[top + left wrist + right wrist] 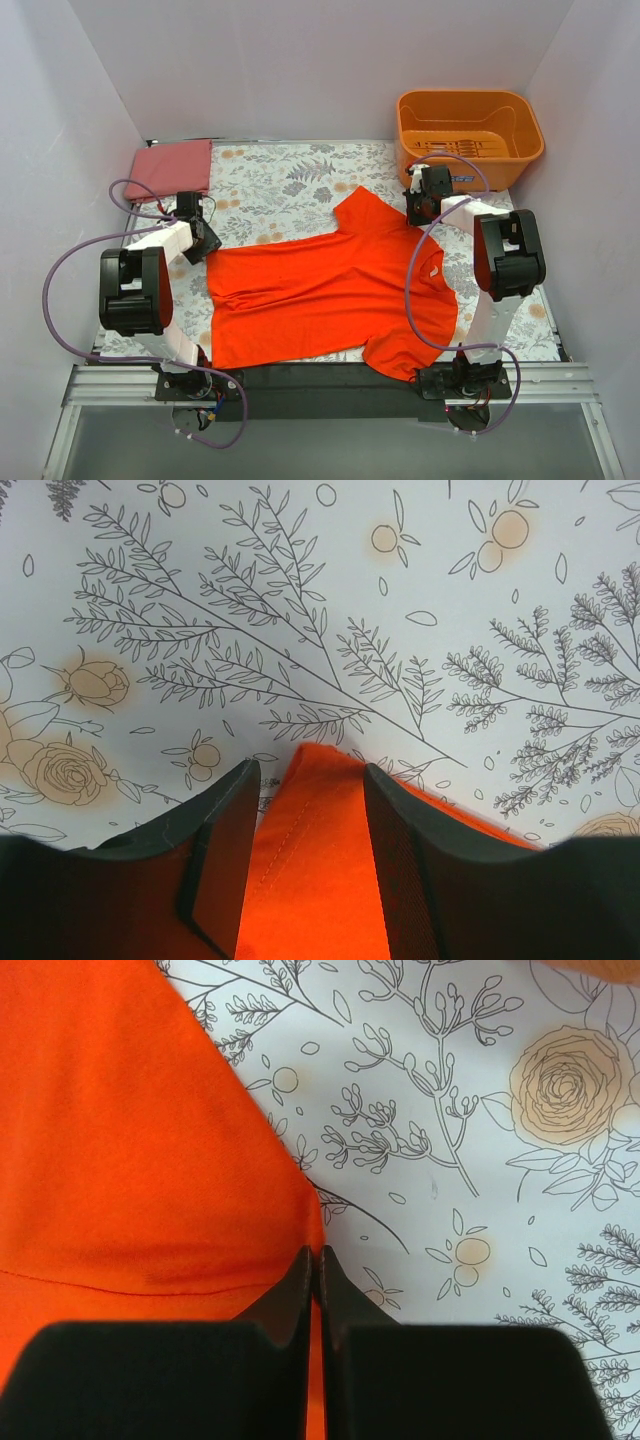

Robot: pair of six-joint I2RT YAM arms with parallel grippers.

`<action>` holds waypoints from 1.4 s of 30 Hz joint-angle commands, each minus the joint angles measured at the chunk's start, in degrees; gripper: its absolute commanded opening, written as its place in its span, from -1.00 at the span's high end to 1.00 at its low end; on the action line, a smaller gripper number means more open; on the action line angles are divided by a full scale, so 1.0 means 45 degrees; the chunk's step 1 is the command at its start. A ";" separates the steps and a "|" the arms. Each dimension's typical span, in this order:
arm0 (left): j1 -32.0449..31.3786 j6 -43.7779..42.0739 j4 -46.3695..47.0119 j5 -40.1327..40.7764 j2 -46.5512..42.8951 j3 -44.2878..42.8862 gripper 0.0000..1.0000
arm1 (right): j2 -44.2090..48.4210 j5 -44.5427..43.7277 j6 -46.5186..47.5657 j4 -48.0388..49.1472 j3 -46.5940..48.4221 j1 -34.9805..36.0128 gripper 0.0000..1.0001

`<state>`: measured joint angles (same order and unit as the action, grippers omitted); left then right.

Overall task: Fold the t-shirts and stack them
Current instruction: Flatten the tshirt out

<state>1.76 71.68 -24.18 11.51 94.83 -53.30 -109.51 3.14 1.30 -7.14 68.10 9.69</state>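
Top view: the orange-red t-shirt (330,290) lies flat on the desk (290,180) between the left gripper (200,238) and the right gripper (424,200). The folded pinkish-red t-shirt (172,167) sits beyond the left one, and a tub (468,125) just beyond the right.

Left wrist: the fingers are spread and straddle a shirt corner, with bare desk ahead.

Right wrist: the fingers are pressed together, apparently pinching the shirt's edge, with bare desk to their right.

The cloth looks light and limp and will likely sag and drag. Corners and hems look like the best holds.
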 commanded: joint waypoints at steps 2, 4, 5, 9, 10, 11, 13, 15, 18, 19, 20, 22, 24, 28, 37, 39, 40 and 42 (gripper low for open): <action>0.0000 -0.0148 -0.0387 -0.0819 0.0235 0.0203 0.10 | 0.0644 0.0064 -0.0191 -0.0153 -0.0288 -0.0084 0.97; 0.0000 -0.0148 -0.0504 -0.0877 0.0411 0.0126 0.12 | 0.0742 0.0104 -0.0191 -0.0133 -0.0327 -0.0084 0.97; 0.0000 -0.0167 -0.0524 -0.0878 0.0586 0.0106 0.14 | 0.0762 0.0142 -0.0191 -0.0133 -0.0366 -0.0103 0.97; 0.0019 -0.0245 -0.0700 -0.0936 0.0900 -0.0050 0.36 | 0.0801 0.0182 -0.0191 -0.0152 -0.0406 -0.0103 0.97; 0.0000 -0.0265 -0.0719 -0.0956 0.0977 -0.0109 0.42 | 0.0801 0.0182 -0.0191 -0.0133 -0.0406 -0.0084 0.97; 0.0019 -0.0284 -0.0739 -0.0994 0.1017 -0.0128 0.46 | 0.0821 0.0221 -0.0191 -0.0133 -0.0425 -0.0103 0.97; 0.0000 -0.0343 -0.0700 -0.1034 0.1212 -0.0167 0.62 | 0.0802 0.0241 -0.0191 -0.0114 -0.0425 -0.0103 0.97; 0.0019 -0.0401 -0.0719 -0.1131 0.1349 -0.0284 0.81 | 0.0821 0.0338 -0.0191 -0.0094 -0.0425 -0.0103 0.97; 0.0019 -0.0557 -0.0758 -0.1384 0.1525 -0.0460 1.00 | 0.0937 0.0455 -0.0191 -0.0094 -0.0445 -0.0084 0.97; 0.0019 -0.0577 -0.0836 -0.1385 0.1506 -0.0519 1.00 | 0.0977 0.0455 -0.0191 -0.0094 -0.0445 -0.0084 0.97; 0.0019 -0.0558 -0.0856 -0.1347 0.1428 -0.0674 1.00 | 0.1112 0.0494 -0.0481 -0.0094 -0.0445 -0.0084 0.97; 0.0000 -0.0441 -0.0973 -0.1054 0.1253 -0.0831 1.00 | 0.1308 0.0514 -0.0504 -0.0074 -0.0445 -0.0103 0.97; 0.0000 -0.0363 -0.0993 -0.1150 0.0979 -0.1161 1.00 | 0.1620 0.0611 -0.0562 -0.0094 -0.0425 -0.0084 0.97; 0.0019 -0.0265 -0.1013 -0.1249 0.0724 -0.2060 1.00 | 0.2226 0.0378 -0.0757 -0.0094 -0.0270 -0.0103 0.97; 0.0019 -0.0226 -0.0896 -0.1249 0.1991 -0.4228 1.00 | 0.2091 -0.1184 -0.0641 0.0101 0.0570 -0.0493 0.97; 0.0019 -0.0226 -0.0721 -0.1152 0.2227 -0.4619 1.00 | 0.2032 -0.1380 -0.0641 0.0296 0.0687 -0.0746 0.97; 0.0019 -0.0226 -0.0719 -0.1074 0.2344 -0.4756 1.00 | 0.2012 -0.1400 -0.0641 0.0355 0.0727 -0.0845 0.97; 0.0058 -0.0226 -0.0661 -0.0956 0.2676 -0.5145 1.00 | 0.1973 -0.1478 -0.0660 0.0510 0.0766 -0.1001 0.97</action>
<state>1.76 70.57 -27.81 6.04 105.89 -73.32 -100.68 -0.56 -1.72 -7.44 68.90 6.76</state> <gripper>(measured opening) 0.020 0.029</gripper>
